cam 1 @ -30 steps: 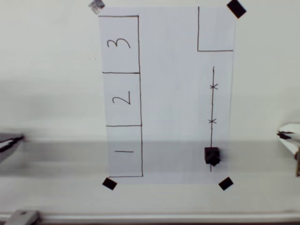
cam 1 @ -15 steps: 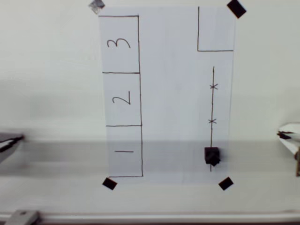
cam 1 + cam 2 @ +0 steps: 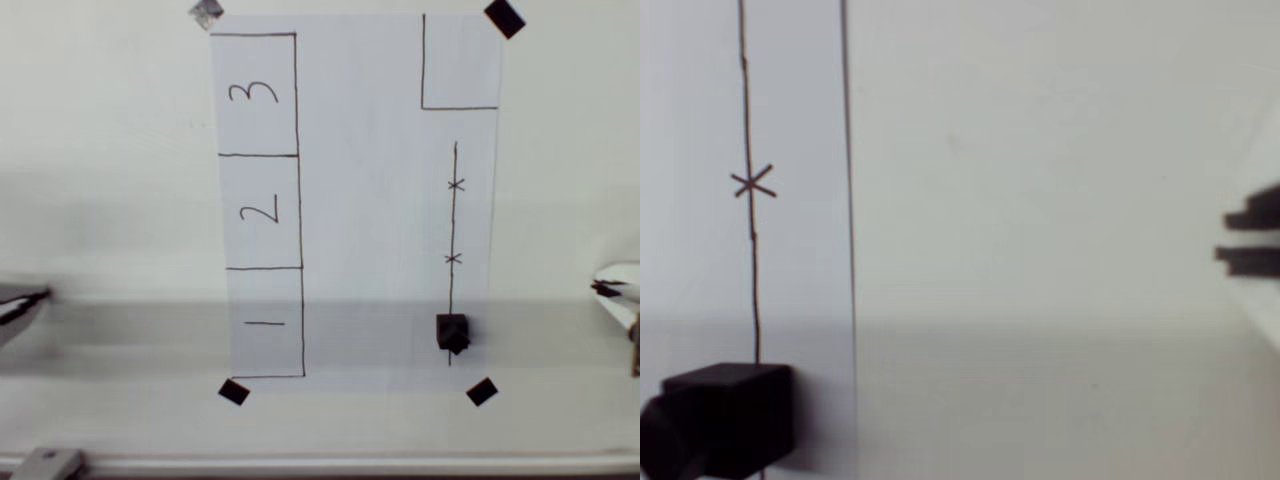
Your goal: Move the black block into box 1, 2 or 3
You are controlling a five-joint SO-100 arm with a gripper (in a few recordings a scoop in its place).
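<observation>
Small matte black block (image 3: 452,332) on the white paper (image 3: 370,200), at the lower end of a long pen line (image 3: 453,225) in the overhead view, right on the line. Cube-shaped, with clear thickness: in the wrist view (image 3: 725,415) a slightly paler top face above a dark front face, edges soft with blur. A rounded dark bulge at its lower left corner there, too blurred to tell what it is. Near the black tape square (image 3: 481,391) at the paper's lower right corner, but apart from it. Inside a grey shadow band (image 3: 150,330) across the worktop (image 3: 100,150).

Two small crosses (image 3: 456,185) on the pen line above the block; one of them in the wrist view too.

Along the paper's left side in the overhead view, three stacked pen-drawn rectangles: box 3 (image 3: 255,95) at the top, box 2 (image 3: 260,212) in the middle, box 1 (image 3: 265,322) at the bottom. All well apart from the block, box 3 farthest. An unnumbered rectangle (image 3: 460,60) at the paper's upper right.

Hand (image 3: 608,288) barely in at the right edge of the overhead view, pale with a dark tip, well apart from the block. Gripper shut.
</observation>
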